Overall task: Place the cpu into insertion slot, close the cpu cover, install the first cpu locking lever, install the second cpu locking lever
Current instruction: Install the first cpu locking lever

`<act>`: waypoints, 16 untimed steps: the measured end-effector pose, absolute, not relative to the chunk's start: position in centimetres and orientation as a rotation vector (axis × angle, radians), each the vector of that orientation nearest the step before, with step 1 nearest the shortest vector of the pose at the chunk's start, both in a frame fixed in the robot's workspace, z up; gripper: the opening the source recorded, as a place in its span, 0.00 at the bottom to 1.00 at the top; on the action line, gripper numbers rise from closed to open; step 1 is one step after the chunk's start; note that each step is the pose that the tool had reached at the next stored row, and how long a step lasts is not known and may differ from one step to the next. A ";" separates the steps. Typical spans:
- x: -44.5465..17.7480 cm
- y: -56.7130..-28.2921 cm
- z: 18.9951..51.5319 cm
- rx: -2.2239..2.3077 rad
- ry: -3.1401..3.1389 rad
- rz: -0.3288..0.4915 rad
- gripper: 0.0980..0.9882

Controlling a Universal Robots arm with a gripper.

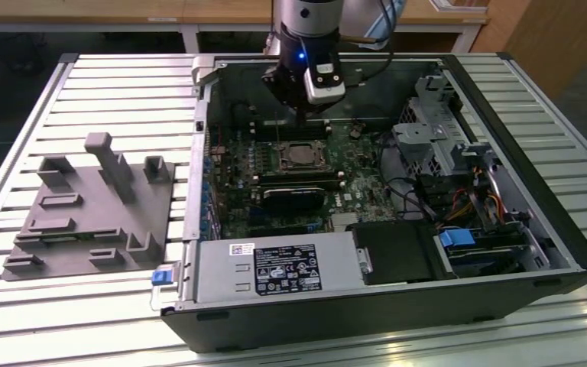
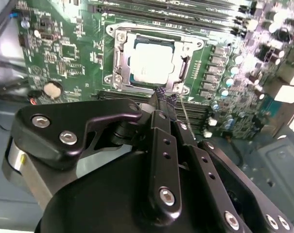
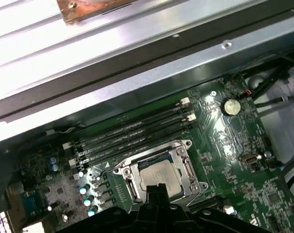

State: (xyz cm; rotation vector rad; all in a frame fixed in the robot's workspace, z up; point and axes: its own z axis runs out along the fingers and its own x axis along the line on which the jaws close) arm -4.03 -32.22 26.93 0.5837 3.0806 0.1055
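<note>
while pressed together at its tips, end effector (image 2: pixel 164 97) just beside the cpu (image 2: pixel 151 62) (chip within the cpu cover (image 2: pixel 120 54) window)

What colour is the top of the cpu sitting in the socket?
The cpu top is silvery-grey metal, clearest in the second wrist view.

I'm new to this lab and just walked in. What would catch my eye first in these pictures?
The open computer case lying on the slatted table, with the arm's gripper hanging just above its green motherboard. Beneath the gripper, the silvery cpu sits in the insertion slot, the cpu cover lying flat around it. A grey fixture rests on the table at the exterior view's left.
</note>
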 end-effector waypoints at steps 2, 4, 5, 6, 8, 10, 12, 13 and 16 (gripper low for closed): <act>-4.0 -32.2 26.9 0.529 3.092 0.106 0.01; -4.0 -32.2 26.8 0.473 3.102 0.106 0.01; -4.0 -32.2 26.8 0.443 3.107 0.106 0.01; -4.0 -32.2 26.8 0.416 3.112 0.106 0.01; -4.0 -32.2 26.8 0.360 3.120 0.106 0.01; -4.0 -32.2 26.7 0.301 3.127 0.106 0.01; -4.0 -32.2 26.7 0.249 3.133 0.106 0.01; -4.0 -32.2 26.7 0.229 3.135 0.106 0.01; -4.1 -32.2 26.7 0.195 3.138 0.106 0.01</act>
